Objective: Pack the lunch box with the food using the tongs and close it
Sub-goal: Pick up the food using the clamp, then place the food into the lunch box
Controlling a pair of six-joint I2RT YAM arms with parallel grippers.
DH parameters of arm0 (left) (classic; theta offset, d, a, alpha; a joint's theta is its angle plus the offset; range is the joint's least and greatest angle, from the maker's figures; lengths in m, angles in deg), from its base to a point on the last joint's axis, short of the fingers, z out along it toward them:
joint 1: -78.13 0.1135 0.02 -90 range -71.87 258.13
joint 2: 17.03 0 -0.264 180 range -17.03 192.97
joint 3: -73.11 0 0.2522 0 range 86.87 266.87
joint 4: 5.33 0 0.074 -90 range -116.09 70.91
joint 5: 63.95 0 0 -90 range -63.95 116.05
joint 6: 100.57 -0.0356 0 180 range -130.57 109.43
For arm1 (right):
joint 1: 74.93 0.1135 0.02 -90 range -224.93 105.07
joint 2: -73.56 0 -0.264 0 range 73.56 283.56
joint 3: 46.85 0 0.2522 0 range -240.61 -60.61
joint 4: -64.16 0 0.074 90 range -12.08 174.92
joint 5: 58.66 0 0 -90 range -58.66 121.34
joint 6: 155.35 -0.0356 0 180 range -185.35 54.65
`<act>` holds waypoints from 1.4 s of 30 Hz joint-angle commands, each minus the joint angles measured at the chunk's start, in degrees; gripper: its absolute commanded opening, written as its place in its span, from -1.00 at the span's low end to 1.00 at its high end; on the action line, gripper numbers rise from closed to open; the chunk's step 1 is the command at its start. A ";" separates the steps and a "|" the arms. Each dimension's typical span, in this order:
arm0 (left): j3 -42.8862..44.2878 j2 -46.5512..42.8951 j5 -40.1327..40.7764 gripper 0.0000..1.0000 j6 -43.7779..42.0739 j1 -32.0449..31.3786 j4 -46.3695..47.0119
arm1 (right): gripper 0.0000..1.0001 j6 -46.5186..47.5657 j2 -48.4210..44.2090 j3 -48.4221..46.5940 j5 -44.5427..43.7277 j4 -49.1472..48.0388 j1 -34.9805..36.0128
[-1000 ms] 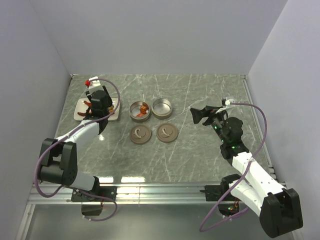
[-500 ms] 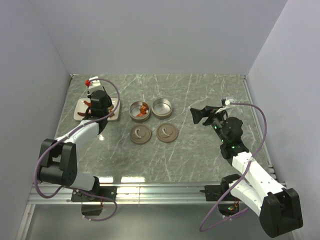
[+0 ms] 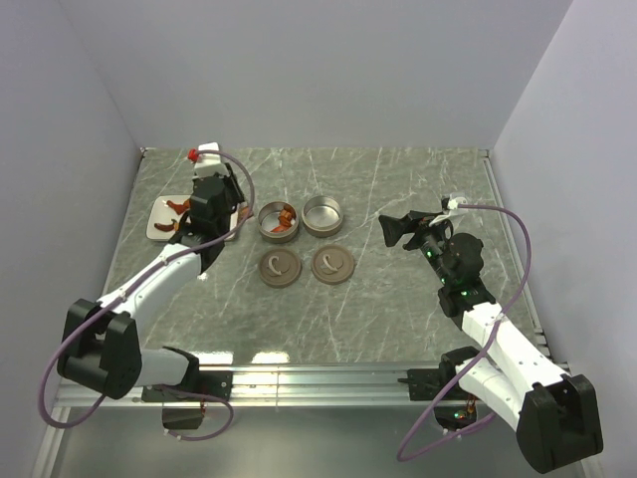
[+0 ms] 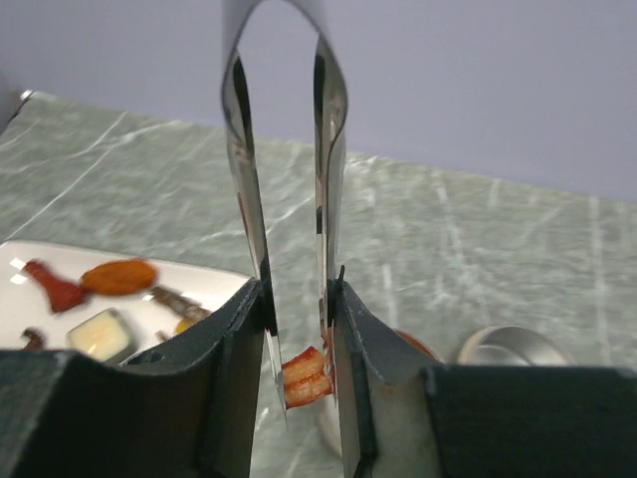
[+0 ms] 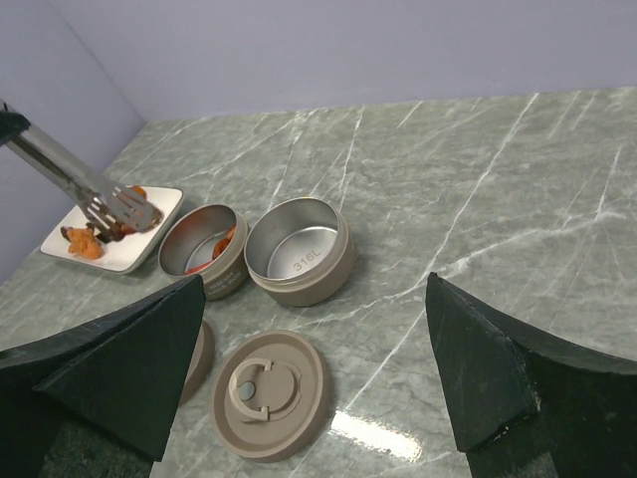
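Observation:
My left gripper (image 4: 299, 304) is shut on the metal tongs (image 4: 329, 149). The tong tips pinch a red-brown piece of food (image 4: 304, 376), held above the table between the white plate (image 3: 159, 227) and the lunch box tin (image 3: 279, 221) that holds orange-red pieces. More food (image 4: 117, 276), orange, white and red-brown, lies on the plate (image 4: 40, 317). A second tin (image 3: 322, 214) stands empty beside the first. Two lids (image 3: 280, 266) (image 3: 332, 264) lie flat in front of the tins. My right gripper (image 3: 396, 230) hangs open to the right of the tins, holding nothing.
Walls close the table at the back and both sides. The right wrist view shows the empty tin (image 5: 299, 249), the filled tin (image 5: 204, 251), one lid (image 5: 267, 393) and the tongs (image 5: 95, 199) over the plate's edge.
The left gripper squeezed the tongs onto a food piece, then lifted and swung right, away from the plate toward the tins. The right arm stayed still.

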 commanded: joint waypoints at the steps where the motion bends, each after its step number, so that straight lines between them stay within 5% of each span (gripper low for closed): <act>1: 4.68 -0.85 -2.11 -0.57 -1.45 -2.84 2.24 | 0.96 0.75 -0.71 -0.34 -0.73 -1.92 0.31; 16: 13.57 11.28 -2.82 -0.53 -1.54 -8.99 2.50 | 0.96 0.84 -1.23 -0.08 -0.90 -1.75 0.31; 26: 13.66 12.69 -0.98 -0.03 -1.71 -9.26 2.76 | 0.96 1.01 -0.79 -0.25 -0.91 -1.75 0.31; 42: 8.92 5.32 4.30 -0.09 -3.39 -5.14 2.59 | 0.96 1.01 -0.36 -0.08 -0.91 -2.10 0.22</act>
